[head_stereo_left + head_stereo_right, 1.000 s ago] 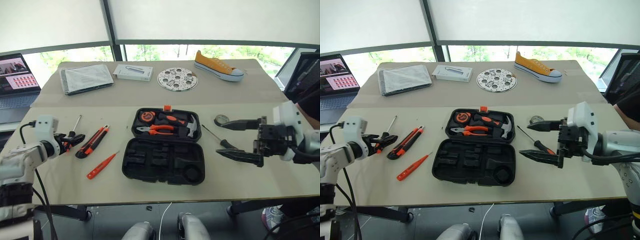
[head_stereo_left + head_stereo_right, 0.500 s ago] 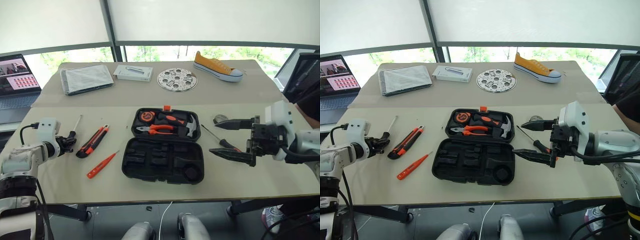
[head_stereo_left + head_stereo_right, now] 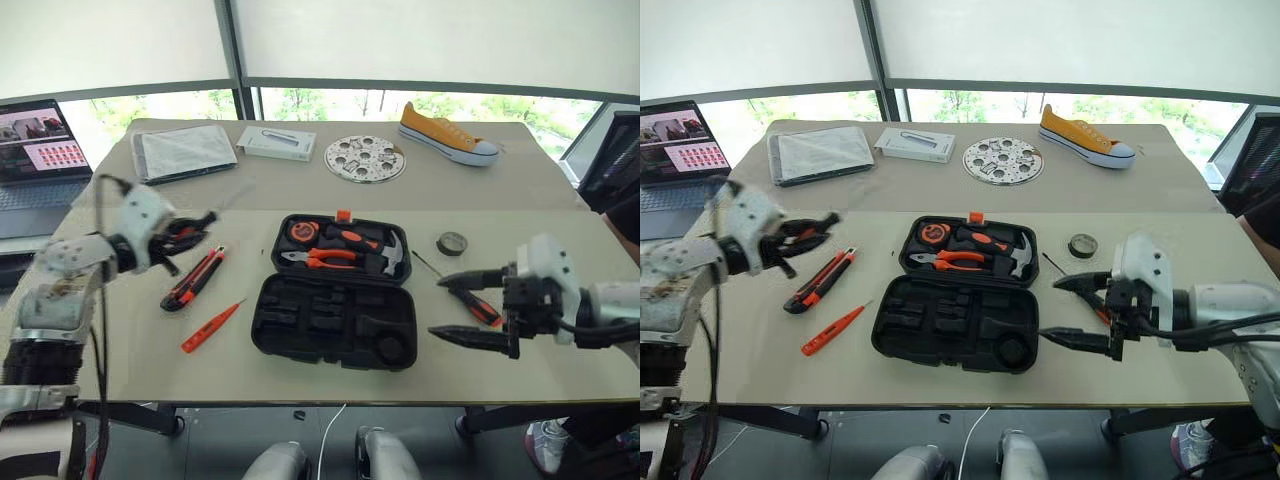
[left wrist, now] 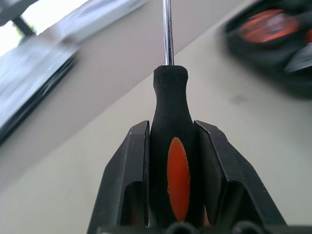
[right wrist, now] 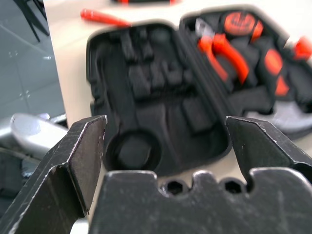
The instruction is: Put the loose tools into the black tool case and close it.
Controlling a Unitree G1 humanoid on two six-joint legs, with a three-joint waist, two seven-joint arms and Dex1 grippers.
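**Screwdriver lifted in my left gripper, case open at centre**

My left gripper (image 4: 170, 161) is clamped on the black-and-orange handle of a screwdriver (image 4: 169, 146), held above the counter (image 3: 130, 350) to the left of the black tool case (image 3: 335, 320). The case lies open in the middle, its near half showing bare recesses. Between my left gripper and the case lie the utility knife (image 3: 190, 280) and the tester pen (image 3: 210, 327). My right gripper (image 3: 478, 307) hangs wide open, holding nothing, just right of the case, with the second screwdriver (image 3: 470, 300) lying between its fingers. The tape roll (image 3: 452, 243) sits beyond it.
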